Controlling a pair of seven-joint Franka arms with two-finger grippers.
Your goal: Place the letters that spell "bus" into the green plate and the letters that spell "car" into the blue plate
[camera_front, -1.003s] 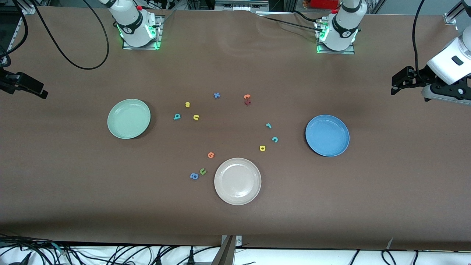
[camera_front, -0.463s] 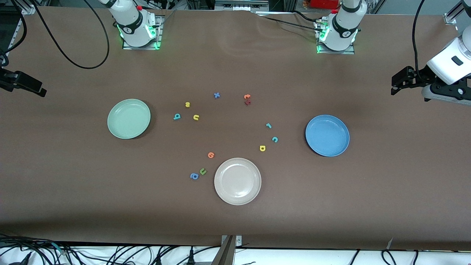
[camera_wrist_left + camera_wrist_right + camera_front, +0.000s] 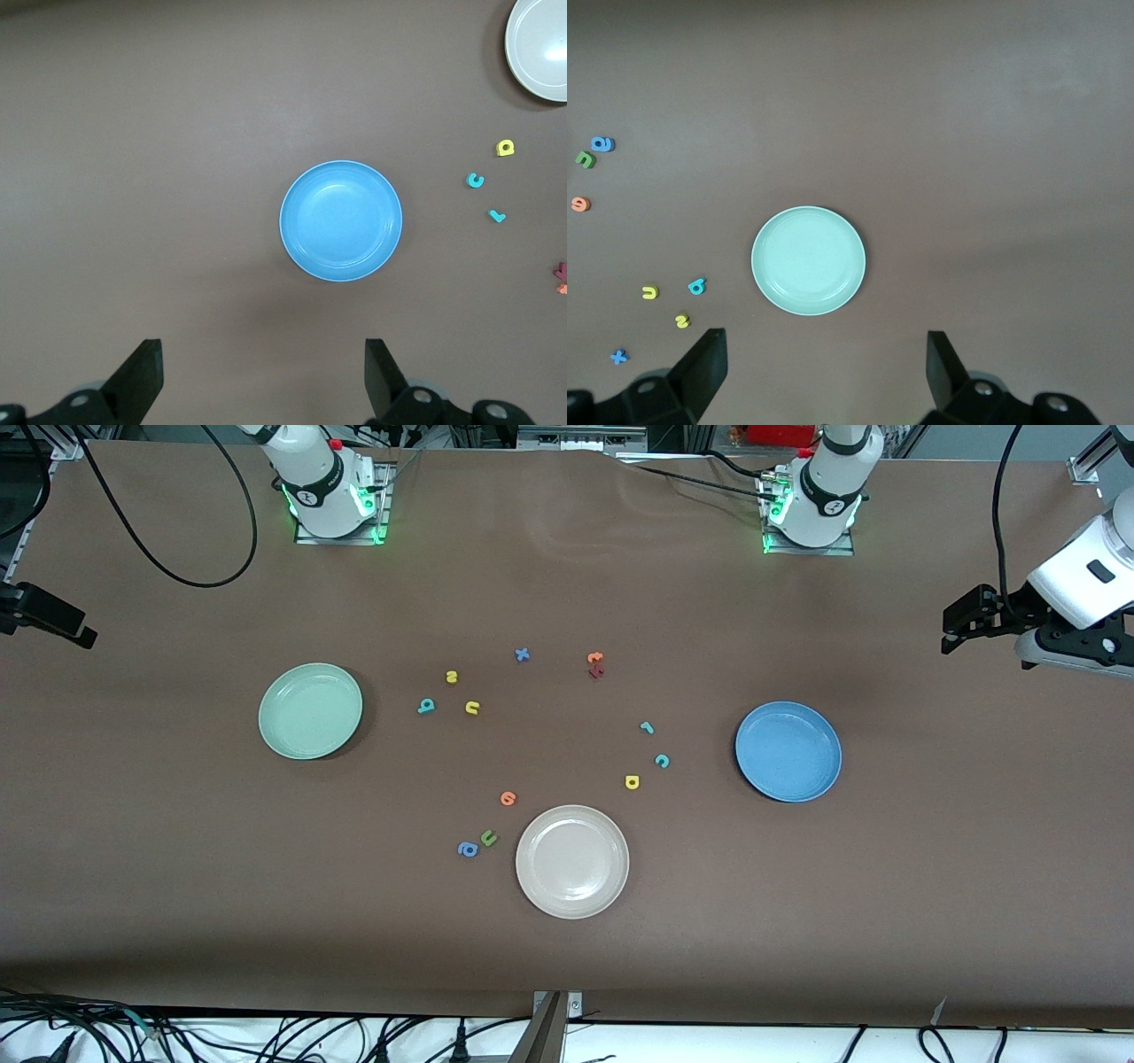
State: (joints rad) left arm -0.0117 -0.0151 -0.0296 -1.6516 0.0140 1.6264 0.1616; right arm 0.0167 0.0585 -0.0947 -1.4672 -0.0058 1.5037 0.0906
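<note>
Six task letters lie loose on the bench (image 3: 177,886); none is in a plate yet.

Change over the last second: the right gripper (image 3: 49,615), at the right arm's end of the bench, has drifted up and toward the edge of the front view. Its fingers (image 3: 700,367) are spread wide with nothing between them. The left gripper (image 3: 961,620) has held its place over the left arm's end of the bench, fingers (image 3: 142,376) equally wide apart and empty. No letter or plate has shifted.

Layout:
- green plate (image 3: 310,710) empty, toward the right arm's end. Just beside it, toward the bench centre: teal "b" (image 3: 426,706), yellow "u" (image 3: 472,708), yellow "s" (image 3: 452,677).
- blue plate (image 3: 788,750) empty, toward the left arm's end. Near it, toward the centre: teal "r" (image 3: 647,728), teal "c" (image 3: 661,761), yellow "a" (image 3: 632,782).
- Distractors: beige-white plate (image 3: 572,861) nearest the front camera; green "u" (image 3: 488,838) and blue "a" (image 3: 468,849) close together beside it; an orange letter (image 3: 508,798); a blue "x" (image 3: 522,655); an orange and a dark red letter (image 3: 595,664) touching.

Reading: task at its very start. Each wrist camera looks straight down at its own plate, so each arm seems set to serve its own side. The right arm's small motion looks like settling or the start of an approach; I cannot tell which. Colour is what separates the right "u" and "a" from the decoys.
</note>
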